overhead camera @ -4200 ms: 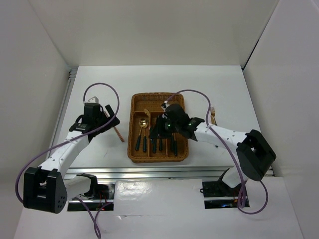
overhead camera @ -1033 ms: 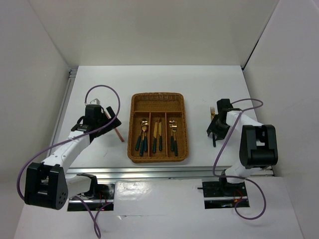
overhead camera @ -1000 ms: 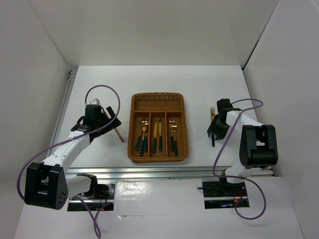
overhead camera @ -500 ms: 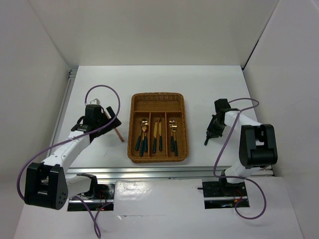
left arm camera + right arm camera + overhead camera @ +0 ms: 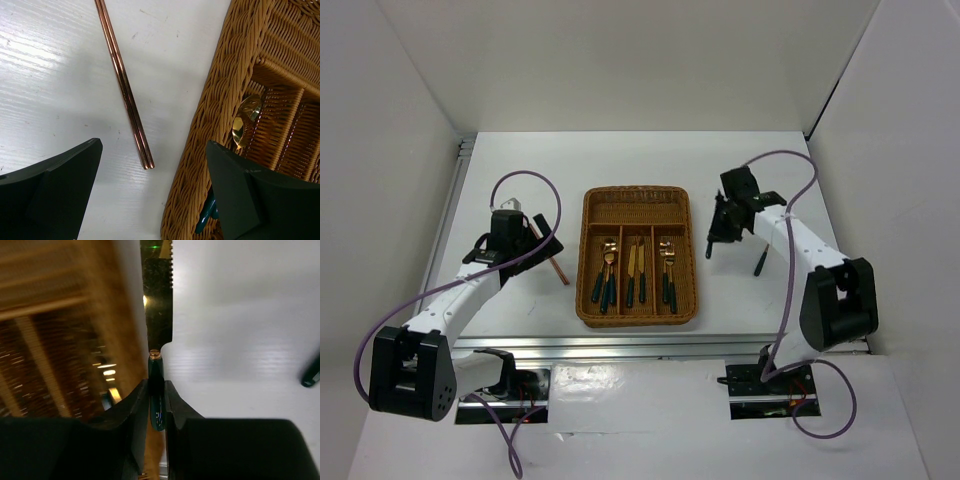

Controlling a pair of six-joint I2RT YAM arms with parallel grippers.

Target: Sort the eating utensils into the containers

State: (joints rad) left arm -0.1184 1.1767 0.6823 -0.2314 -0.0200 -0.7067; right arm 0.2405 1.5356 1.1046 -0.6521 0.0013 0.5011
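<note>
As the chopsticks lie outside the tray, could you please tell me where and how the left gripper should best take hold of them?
Mid-shaft, from straight above, the open left gripper closing across the pair. The chopsticks lie flat, side by side and touching, beside the tray, so a crosswise pinch should catch both together.

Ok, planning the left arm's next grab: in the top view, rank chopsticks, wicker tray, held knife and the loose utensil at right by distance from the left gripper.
1. Chopsticks, just beside the left gripper.
2. Wicker tray, in the middle.
3. Knife, in the right gripper beyond the tray.
4. Loose utensil, farthest right.
</note>
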